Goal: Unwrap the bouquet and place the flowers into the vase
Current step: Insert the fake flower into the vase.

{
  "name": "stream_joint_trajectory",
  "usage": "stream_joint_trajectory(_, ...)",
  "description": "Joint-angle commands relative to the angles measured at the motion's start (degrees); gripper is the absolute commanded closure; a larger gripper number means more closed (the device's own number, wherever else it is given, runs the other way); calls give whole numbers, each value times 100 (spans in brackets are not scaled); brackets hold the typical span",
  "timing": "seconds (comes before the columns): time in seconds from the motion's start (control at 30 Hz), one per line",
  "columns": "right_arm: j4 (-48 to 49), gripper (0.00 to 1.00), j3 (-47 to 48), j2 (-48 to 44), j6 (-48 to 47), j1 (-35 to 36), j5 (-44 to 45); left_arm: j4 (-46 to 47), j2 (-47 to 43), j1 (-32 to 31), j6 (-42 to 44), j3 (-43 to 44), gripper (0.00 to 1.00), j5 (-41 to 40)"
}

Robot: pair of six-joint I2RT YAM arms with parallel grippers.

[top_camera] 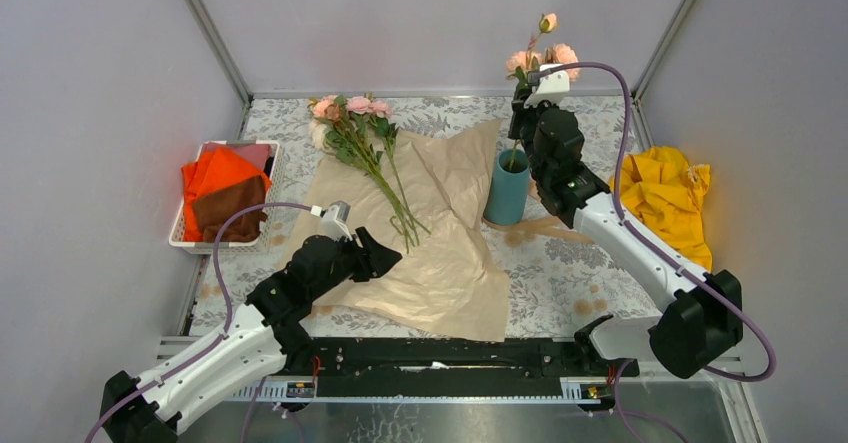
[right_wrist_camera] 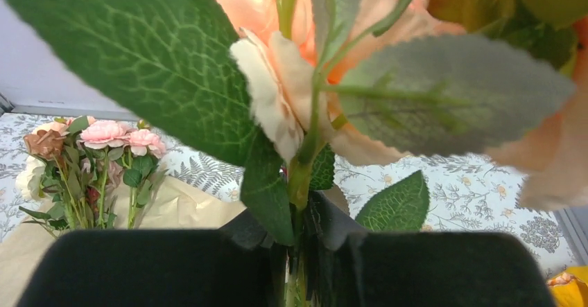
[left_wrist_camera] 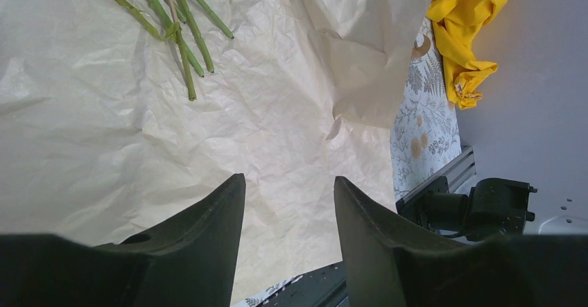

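The peach-tan paper (top_camera: 440, 233) (left_wrist_camera: 277, 99) lies spread open on the table, no longer round the bouquet. Several pink and cream flowers (top_camera: 355, 133) (right_wrist_camera: 104, 141) lie on its far left part, their stem ends (left_wrist_camera: 180, 37) showing in the left wrist view. The teal vase (top_camera: 507, 195) stands at the paper's right edge. My right gripper (top_camera: 520, 123) (right_wrist_camera: 305, 213) is right above it, shut on the stem of a peach flower (top_camera: 545, 58) (right_wrist_camera: 305, 78) that stands upright with its lower end in the vase. My left gripper (top_camera: 385, 253) (left_wrist_camera: 288, 179) hovers open over the paper, holding nothing.
A white basket (top_camera: 190, 238) with orange and brown cloths sits at the left wall. A yellow cloth (top_camera: 665, 193) (left_wrist_camera: 464, 30) is bunched at the right. A tan ribbon (top_camera: 545, 228) lies beside the vase's base. Enclosure walls stand close on three sides.
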Motion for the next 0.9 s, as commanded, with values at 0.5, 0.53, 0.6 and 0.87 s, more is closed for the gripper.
stream_joint_trajectory(0.5,-25,31,-273,-623,337,-32,-2,165,-86,-7,-57,-133,43,-92)
stream_joint_trajectory(0.53,-54,30,-255,-653,336,-32,8,177,-81,-11,-62,-135,43,-93)
stream_joint_trajectory(0.6,-86,24,-243,-728,336,-32,35,199,-61,-6,-71,-143,43,-86)
stream_joint_trajectory(0.87,-467,10,-157,-1062,518,-33,395,218,-51,-6,-75,-150,43,-76)
